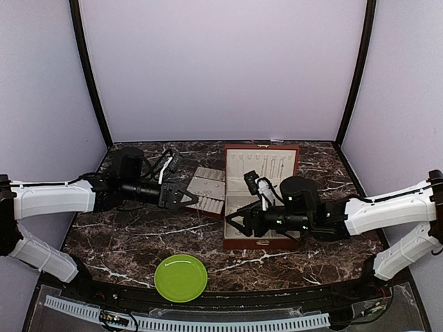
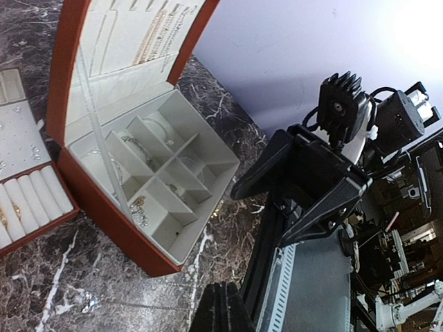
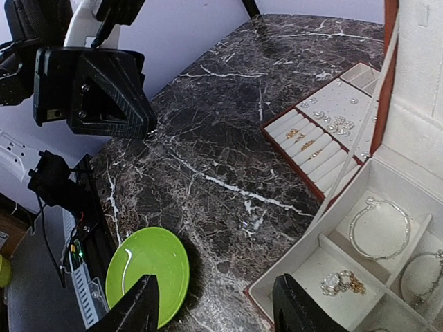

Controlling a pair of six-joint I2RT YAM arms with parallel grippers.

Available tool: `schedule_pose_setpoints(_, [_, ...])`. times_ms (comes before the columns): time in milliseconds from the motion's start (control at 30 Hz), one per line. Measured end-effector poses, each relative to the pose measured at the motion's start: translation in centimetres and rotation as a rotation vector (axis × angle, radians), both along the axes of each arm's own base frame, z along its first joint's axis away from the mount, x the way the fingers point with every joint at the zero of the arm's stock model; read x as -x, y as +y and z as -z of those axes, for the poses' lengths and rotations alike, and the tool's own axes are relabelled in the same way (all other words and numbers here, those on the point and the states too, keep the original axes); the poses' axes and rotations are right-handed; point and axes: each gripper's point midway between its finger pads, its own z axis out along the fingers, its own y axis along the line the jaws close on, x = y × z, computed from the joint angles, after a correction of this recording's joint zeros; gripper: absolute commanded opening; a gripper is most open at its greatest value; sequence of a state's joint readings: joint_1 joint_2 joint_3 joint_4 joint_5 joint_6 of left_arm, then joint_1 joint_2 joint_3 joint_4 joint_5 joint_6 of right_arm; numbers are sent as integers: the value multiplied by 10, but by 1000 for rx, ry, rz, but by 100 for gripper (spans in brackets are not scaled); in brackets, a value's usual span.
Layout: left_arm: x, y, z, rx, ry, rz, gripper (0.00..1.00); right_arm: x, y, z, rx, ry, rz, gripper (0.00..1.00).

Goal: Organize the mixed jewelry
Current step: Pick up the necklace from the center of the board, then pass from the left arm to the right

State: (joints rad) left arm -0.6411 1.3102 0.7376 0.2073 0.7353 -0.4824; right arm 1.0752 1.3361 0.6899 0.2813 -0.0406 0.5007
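- A dark marble table (image 1: 124,242) under plain lavender walls carries everything we see.
- Our left gripper (image 1: 188,199) has its fingers pressed together on a thin hanging chain, the tips just short of the cream-lined ring tray (image 1: 208,185) ahead of it.
- On that tray, gold rings (image 3: 306,145) sit in the rolls, with studs (image 3: 339,124) on the flat pad beyond.
- The green plate (image 1: 181,277) lies toward the bases and leftward of the right gripper. We make out no pieces on it.
- Our right gripper (image 3: 214,311) hangs spread and empty over the near corner of the open jewelry box (image 1: 260,245).
- The mixed jewelry (image 3: 339,282) lies in the box's compartments, just right of that gripper's right finger. There is a small silvery cluster, and a bangle (image 3: 377,228) one cell beyond.
- We judge a handover of the chain to the right gripper is in hand. The next move calls for the right gripper to come to the left one's tips and pinch the hanging chain.
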Motion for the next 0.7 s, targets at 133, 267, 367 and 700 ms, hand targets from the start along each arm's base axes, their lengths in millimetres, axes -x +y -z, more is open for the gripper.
schedule_pose_setpoints(133, [6, -11, -5, 20, 11, 50, 0, 4, 12, 3, -18, -15, -27, 56])
schedule_pose_setpoints(267, [11, -16, -3, 26, 26, 80, 0, 3, 19, 0, -37, -39, -40, 52])
schedule_pose_setpoints(367, [13, -19, 0, 23, 40, 93, 0, 3, 28, -1, -43, -54, -60, 48])
schedule_pose_setpoints(700, [19, -23, 6, 16, 65, 116, 0, 4, 54, 12, -32, -80, -109, 36])
